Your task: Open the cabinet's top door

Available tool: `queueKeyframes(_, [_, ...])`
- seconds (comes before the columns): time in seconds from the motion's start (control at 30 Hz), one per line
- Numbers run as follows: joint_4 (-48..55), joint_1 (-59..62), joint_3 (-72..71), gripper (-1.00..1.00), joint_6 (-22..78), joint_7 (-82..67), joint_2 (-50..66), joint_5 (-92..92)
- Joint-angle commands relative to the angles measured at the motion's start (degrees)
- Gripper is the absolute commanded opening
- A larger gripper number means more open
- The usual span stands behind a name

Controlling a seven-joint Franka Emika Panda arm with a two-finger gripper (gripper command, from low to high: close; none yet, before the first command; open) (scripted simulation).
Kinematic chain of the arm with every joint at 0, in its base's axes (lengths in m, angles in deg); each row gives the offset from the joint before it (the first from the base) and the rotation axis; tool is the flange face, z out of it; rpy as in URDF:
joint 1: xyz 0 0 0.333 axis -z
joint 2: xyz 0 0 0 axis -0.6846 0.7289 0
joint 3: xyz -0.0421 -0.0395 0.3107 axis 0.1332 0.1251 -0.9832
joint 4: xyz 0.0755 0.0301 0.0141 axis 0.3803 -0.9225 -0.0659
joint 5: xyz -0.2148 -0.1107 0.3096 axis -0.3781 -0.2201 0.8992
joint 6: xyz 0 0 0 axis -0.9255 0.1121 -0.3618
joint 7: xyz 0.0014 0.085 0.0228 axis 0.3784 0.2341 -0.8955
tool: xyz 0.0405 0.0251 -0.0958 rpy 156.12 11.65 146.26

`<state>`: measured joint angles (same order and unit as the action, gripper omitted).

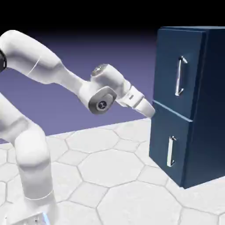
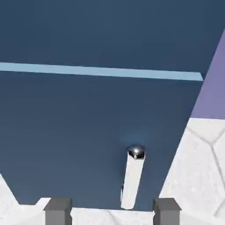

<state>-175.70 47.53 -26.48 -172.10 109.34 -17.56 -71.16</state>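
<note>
**Wrong handle ahead: the hand is lined up low**

While the gripper (image 1: 151,110) hangs just off the cabinet (image 1: 211,110) near the seam between the two panels, you have the lower panel's handle (image 2: 132,178) low and right of centre in the hand view, not the one you want. The two grey fingertips (image 2: 58,210) stand well apart at that view's bottom edge, at about 7 and 5 o'clock, with nothing between them: the jaws are released and empty.

The top door (image 1: 178,70) is the upper, larger navy panel, at about 1 o'clock from the gripper in the exterior view, and it looks fully closed. Its silver bar, the top handle (image 1: 180,75), stands upright and well apart from the fingers.

Your main risk, as I judge it, is closing on the lower bar because it sits nearer the right fingertip; that would pull the wrong panel. A pale blue seam (image 2: 101,71) crosses the hand view toward 12 o'clock, and the target lies beyond it.

Watch the climb as well. If you raise the hand without backing off, the fingers could scrape the panel face or catch the seam's lip. Arriving off-centre on the top bar could let one finger glance off its rounded metal.
</note>
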Motion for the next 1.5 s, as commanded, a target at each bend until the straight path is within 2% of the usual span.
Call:
queueKeyframes(0.0, [0.4,1.9,-2.0,0.0,0.4,1.6,1.7,-2.5])
queueKeyframes(1.47, [19.2,83.5,-89.3,0.0,17.9,71.5,76.3,-112.2])
